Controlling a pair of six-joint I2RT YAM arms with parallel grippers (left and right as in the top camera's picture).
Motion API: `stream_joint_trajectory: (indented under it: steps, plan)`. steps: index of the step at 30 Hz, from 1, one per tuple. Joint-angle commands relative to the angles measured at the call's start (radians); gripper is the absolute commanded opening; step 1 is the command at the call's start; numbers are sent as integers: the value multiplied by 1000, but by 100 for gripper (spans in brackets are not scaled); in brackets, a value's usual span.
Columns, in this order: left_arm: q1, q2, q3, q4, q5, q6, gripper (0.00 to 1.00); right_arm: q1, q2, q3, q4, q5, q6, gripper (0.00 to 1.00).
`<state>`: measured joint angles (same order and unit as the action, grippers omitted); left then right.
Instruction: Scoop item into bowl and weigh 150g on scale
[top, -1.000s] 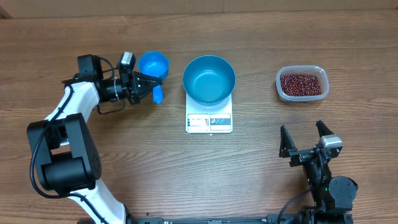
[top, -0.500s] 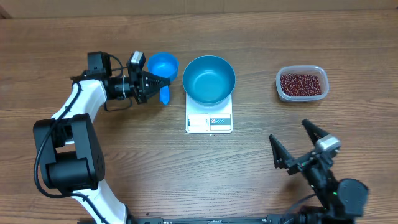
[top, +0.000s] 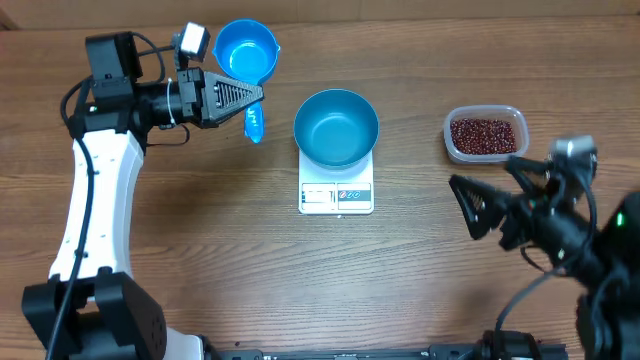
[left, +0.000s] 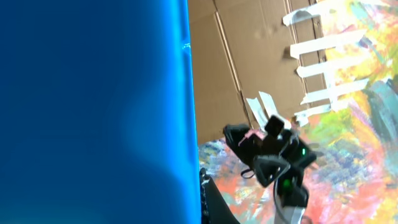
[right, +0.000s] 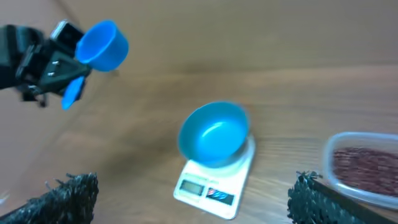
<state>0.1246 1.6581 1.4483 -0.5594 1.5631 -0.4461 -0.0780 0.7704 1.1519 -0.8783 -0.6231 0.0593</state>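
Observation:
The bright blue bowl (top: 336, 127) (right: 214, 134) stands on the white scale (top: 336, 197) (right: 211, 186) at the table's middle, with nothing in it. The item, dark red-brown beans (top: 485, 135) (right: 364, 162), lies in a clear tub at the right. My left gripper (top: 248, 103) is shut on the handle of a small blue scoop (top: 246, 50) (right: 99, 45), held in the air left of the bowl. The scoop's blue wall (left: 93, 112) fills the left half of the left wrist view. My right gripper (top: 495, 190) (right: 189, 205) hangs open below the tub, holding nothing.
The clear plastic tub (top: 452, 140) (right: 333, 171) sits right of the scale. Bare wooden tabletop (top: 200, 250) surrounds the scale. The left arm (top: 95, 190) stretches along the left side. In the left wrist view the right arm (left: 273, 162) shows against cardboard and a colourful backdrop.
The left gripper has lifted the scoop off the table and swung it up and back. The right arm has risen and moved toward the tub, its jaws still wide.

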Motion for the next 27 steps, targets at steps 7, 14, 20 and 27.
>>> stream_joint_trajectory:
  steps: [7,14,20,27]
  plan:
    - [-57,4,-19,-13,-58,51,4,-1,202,38,-34,-266,49,13]
    - [-181,4,-21,-16,-181,-17,4,11,413,26,-73,-542,-73,33]
    - [-265,4,-21,-9,-199,-146,4,119,586,26,-48,-623,-94,60]
    - [-294,4,-21,33,-241,-323,4,235,643,26,238,-836,-19,58]
